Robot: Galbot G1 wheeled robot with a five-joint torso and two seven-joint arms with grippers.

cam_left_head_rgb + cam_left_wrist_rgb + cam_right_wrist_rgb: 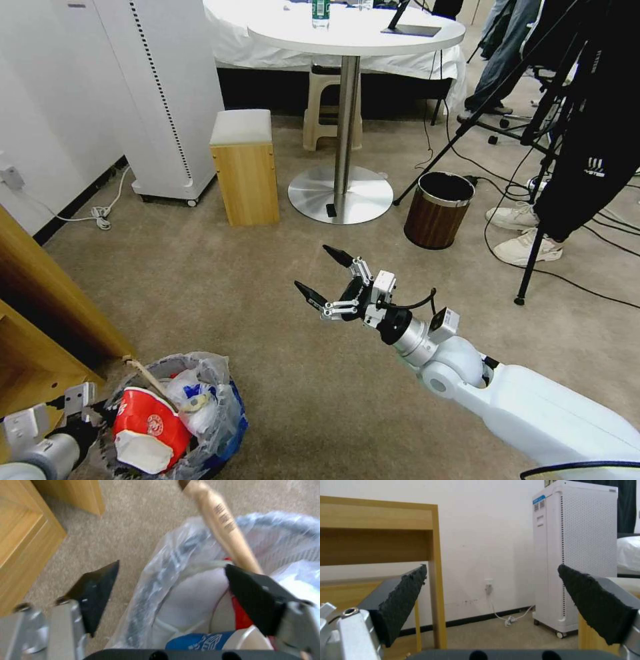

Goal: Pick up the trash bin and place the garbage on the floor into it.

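Observation:
The trash bin (220,407) stands at the lower left on the beige floor (267,300), its crinkly bag bunched round the rim. It holds garbage: a red paper cup (150,423), a wooden stick (150,379) and white scraps. My left gripper (87,407) is at the bin's left side. In the left wrist view the left gripper (172,565) is open and straddles the bagged rim (160,580), one finger outside, the other over the garbage beside the stick (226,527) and a blue piece (196,640). My right gripper (312,267) hangs open and empty above the carpet.
A brown wood-grain bin (438,210) stands ahead to the right, next to the round table's base (340,193). A wooden box stool (245,167) and a white tower unit (160,100) lie ahead left. Wooden furniture (40,313) borders the left. Tripod legs, cables and a person's shoes (527,233) crowd the right.

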